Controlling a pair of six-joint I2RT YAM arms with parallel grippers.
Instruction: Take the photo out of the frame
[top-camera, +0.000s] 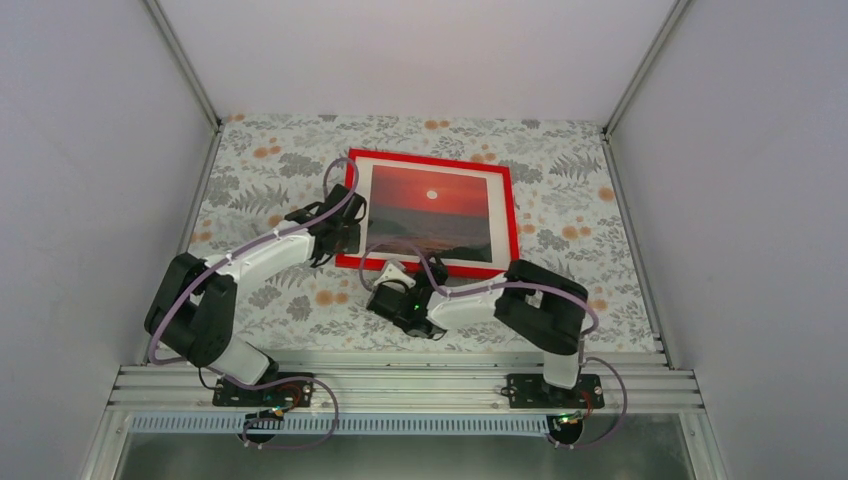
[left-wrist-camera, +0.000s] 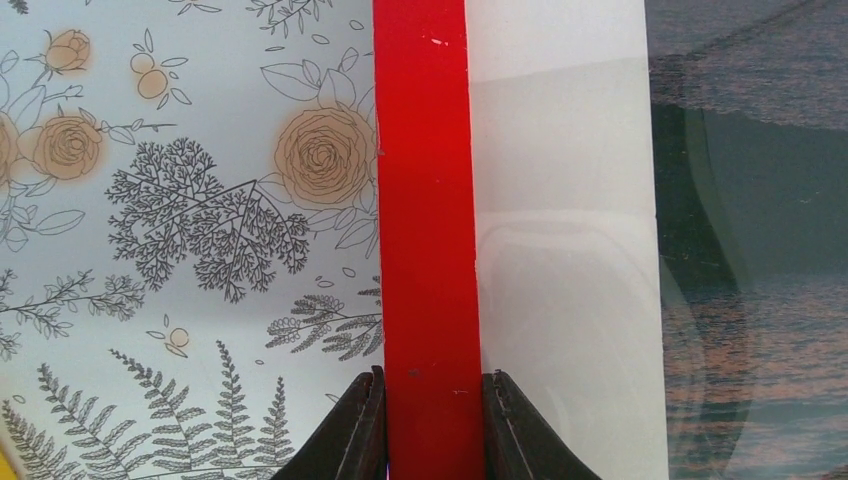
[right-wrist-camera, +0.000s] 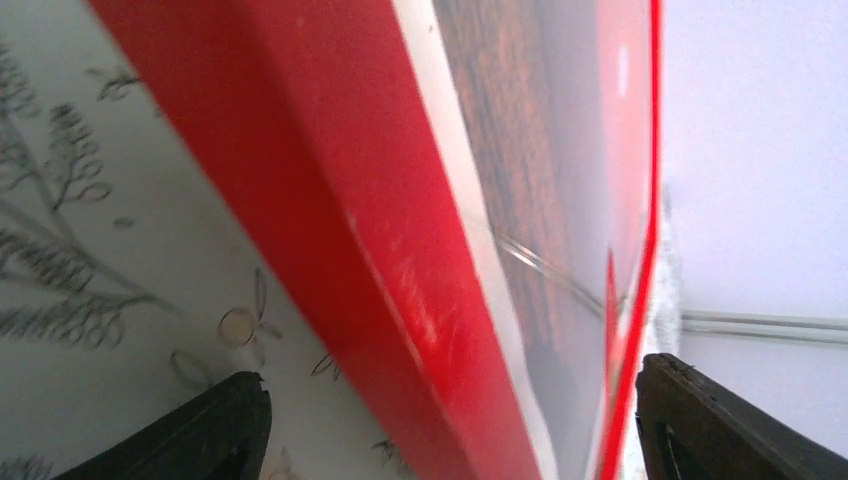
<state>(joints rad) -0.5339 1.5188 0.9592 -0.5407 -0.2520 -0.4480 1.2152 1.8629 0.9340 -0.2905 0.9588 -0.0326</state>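
Here, left gripper (left-wrist-camera: 433, 425) clamped on frame (left-wrist-camera: 420, 200); right gripper (right-wrist-camera: 450, 400) gaping around its edge, floral tablecloth (left-wrist-camera: 150, 250) beneath

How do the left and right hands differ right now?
The left hand is shut on the frame at its left rail; the right hand is open, straddling the near rail. The left hand points straight down; the right hand lies low, well tilted. Both are at the frame.

Near-left edge of the frame (top-camera: 430, 158) behind left gripper (top-camera: 347, 232)
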